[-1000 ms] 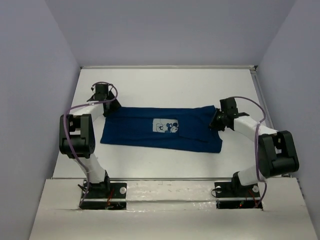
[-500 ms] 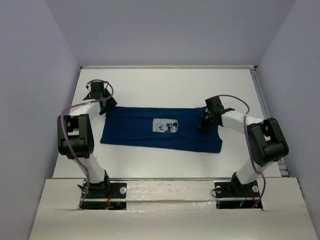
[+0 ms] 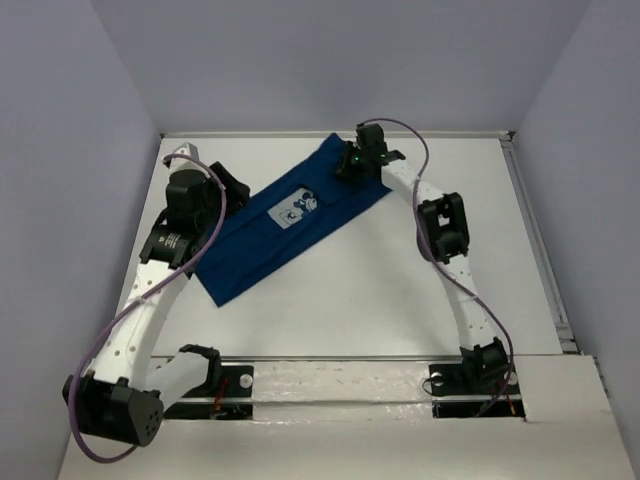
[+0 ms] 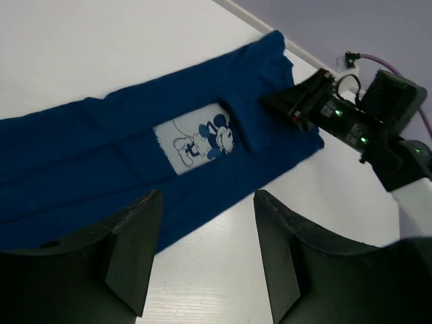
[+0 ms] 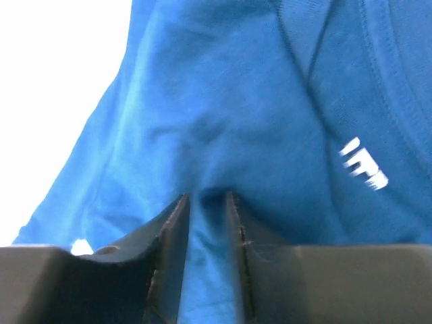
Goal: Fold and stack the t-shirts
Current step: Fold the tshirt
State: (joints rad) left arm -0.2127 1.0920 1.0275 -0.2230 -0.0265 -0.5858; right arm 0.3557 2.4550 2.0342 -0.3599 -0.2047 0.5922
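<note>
Since half a second ago the t-shirt (image 3: pixel 262 240) has swung from lying level across the middle of the top view to a slant, one end now at the upper centre of the frame by the far edge of the table (image 3: pixel 400 285) and the other end at the lower left. Both arms have reached further up the frame with it. We note the navy cloth lies flat on the white surface as a long folded band, the pale Mickey print (image 3: pixel 293 210) facing up near its middle. Right gripper (image 5: pixel 206 199): fingers part open and still opening, with blue cloth loose beneath them; a seam line and a small white printed mark (image 5: pixel 364 172) show to the right of the frame in that wrist view. In the top view this claw sits on the shirt's upper end. Left gripper (image 4: pixel 206 206): fingers spread wide, nothing between them, hanging above the band's near edge with bare table showing under the gap. From the left wrist view we see the print at frame centre and the right arm (image 4: pixel 364 128) at the upper right, its green lights lit, its tip down on the cloth's far end. In the top view the left wrist overlaps the shirt's upper left edge; it is well above the cloth and does not touch it.
</note>
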